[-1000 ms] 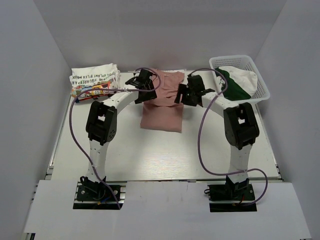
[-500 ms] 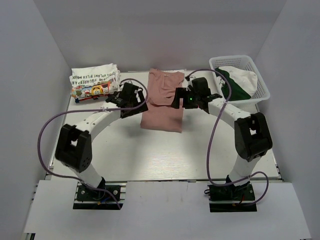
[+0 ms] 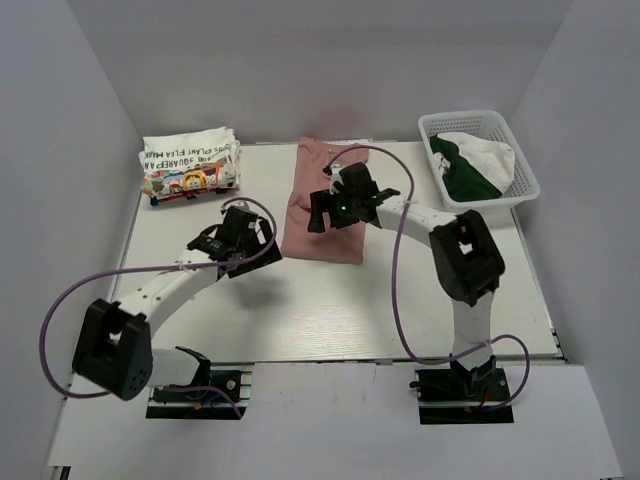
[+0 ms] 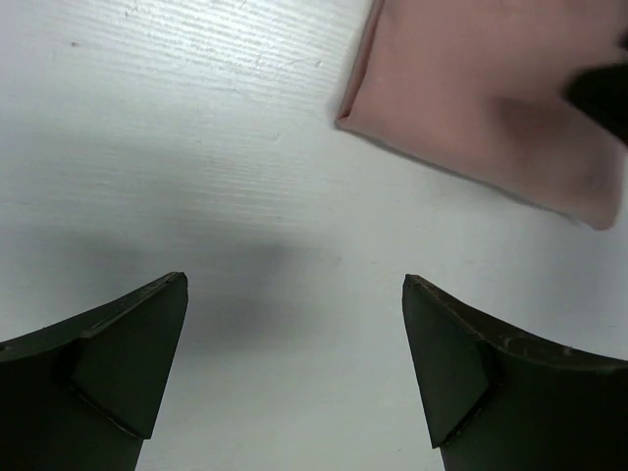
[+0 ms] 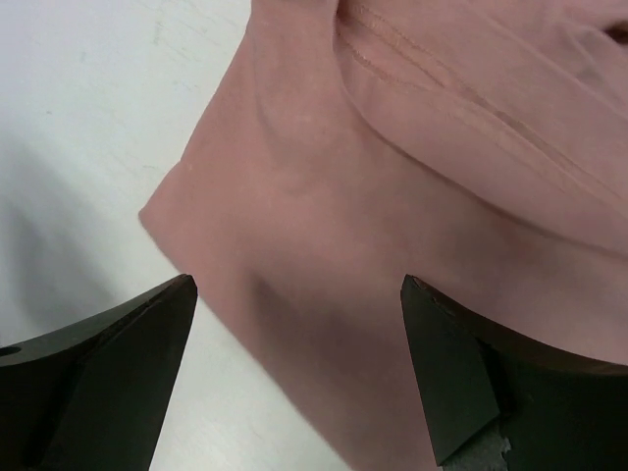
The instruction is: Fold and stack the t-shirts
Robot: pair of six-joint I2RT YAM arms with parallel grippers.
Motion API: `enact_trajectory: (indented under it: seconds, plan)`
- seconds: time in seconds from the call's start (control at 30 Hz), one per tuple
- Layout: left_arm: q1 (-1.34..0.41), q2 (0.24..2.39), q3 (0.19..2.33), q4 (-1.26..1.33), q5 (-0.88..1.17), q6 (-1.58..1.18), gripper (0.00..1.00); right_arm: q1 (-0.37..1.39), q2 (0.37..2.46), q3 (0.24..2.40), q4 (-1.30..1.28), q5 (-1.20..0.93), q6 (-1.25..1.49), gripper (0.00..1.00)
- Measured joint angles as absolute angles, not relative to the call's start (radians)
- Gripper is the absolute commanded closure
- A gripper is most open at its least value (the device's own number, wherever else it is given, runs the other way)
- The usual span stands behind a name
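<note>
My right gripper (image 5: 294, 294) open, empty, above left edge of pink shirt (image 5: 412, 196), likely to pinch fold. My left gripper (image 4: 294, 294) open over table (image 4: 177, 137), just short of shirt corner. Folded white shirt (image 3: 190, 165) waits as stack base.

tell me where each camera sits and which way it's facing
Top external: above and behind the bases, looking down at the table; left arm and right arm show whole.
Left wrist: on the left arm, facing down at bare table; its open left fingers frame the bottom.
Right wrist: on the right arm, facing down close over the pink shirt; its open right fingers show.
Shared: all three see the pink shirt.
</note>
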State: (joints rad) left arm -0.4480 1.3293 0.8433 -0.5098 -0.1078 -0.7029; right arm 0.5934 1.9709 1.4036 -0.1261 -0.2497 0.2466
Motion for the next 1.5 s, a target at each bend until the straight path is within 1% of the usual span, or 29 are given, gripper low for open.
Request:
enact_trajectory:
  seconds: [0.17, 0.3, 0.47, 0.67, 0.73, 0.8, 0.87, 0.93, 0.97, 1.03, 1.07, 1.13, 1.2, 1.27, 1.4, 1.5]
  plan:
    - [-0.447, 1.242, 0.828, -0.503, -0.109, -0.707, 0.0, 0.605, 2.144, 1.575, -0.155, -0.245, 0.259, 0.1]
    - [-0.446, 1.251, 0.828, -0.508, -0.114, -0.707, 0.0, 0.598, 2.283, 1.76, -0.141, -0.216, 0.289, 0.1]
    - [-0.446, 1.267, 0.828, -0.518, -0.121, -0.705, 0.0, 0.588, 2.43, 1.991, -0.098, -0.115, 0.304, 0.1]
    - [-0.446, 1.311, 0.829, -0.515, -0.123, -0.699, 0.0, 0.56, 2.424, 2.002, -0.001, 0.005, 0.299, 0.1]
    - [-0.444, 1.337, 0.838, -0.509, -0.123, -0.693, 0.0, 0.551, 2.379, 1.962, -0.019, 0.005, 0.288, 0.1]
    - [-0.439, 1.38, 0.859, -0.493, -0.123, -0.683, 0.0, 0.541, 2.269, 1.829, -0.032, 0.007, 0.282, 0.1]
    - [-0.437, 1.439, 0.902, -0.482, -0.123, -0.67, 0.02, 0.538, 2.114, 1.655, -0.062, 0.007, 0.297, 0.1]
    - [-0.435, 1.505, 0.952, -0.452, -0.123, -0.653, 0.08, 0.538, 1.923, 1.421, -0.018, -0.002, 0.332, 0.1]
    - [-0.435, 1.533, 0.97, -0.435, -0.122, -0.645, 0.13, 0.538, 1.823, 1.305, -0.008, -0.005, 0.35, 0.1]
    - [-0.429, 1.586, 1.005, -0.404, -0.116, -0.628, 0.13, 0.539, 1.662, 1.098, 0.029, -0.01, 0.389, 0.1]
    - [-0.427, 1.607, 1.014, -0.389, -0.111, -0.622, 0.15, 0.54, 1.613, 1.025, 0.034, -0.019, 0.402, 0.1]
    - [-0.424, 1.649, 1.024, -0.361, -0.103, -0.613, 0.16, 0.54, 1.578, 0.93, 0.035, -0.033, 0.425, 0.1]
    - [-0.417, 1.692, 1.039, -0.35, -0.093, -0.607, 0.21, 0.54, 1.582, 0.875, 0.025, -0.04, 0.444, 0.1]
    - [-0.406, 1.73, 1.053, -0.341, -0.089, -0.6, 0.24, 0.539, 1.583, 0.835, 0.023, -0.041, 0.461, 0.1]
    - [-0.381, 1.779, 1.062, -0.319, -0.08, -0.593, 0.24, 0.539, 1.586, 0.815, 0.026, -0.04, 0.478, 0.1]
    - [-0.366, 1.783, 1.07, -0.297, -0.077, -0.59, 0.27, 0.539, 1.608, 0.818, 0.042, -0.041, 0.493, 0.1]
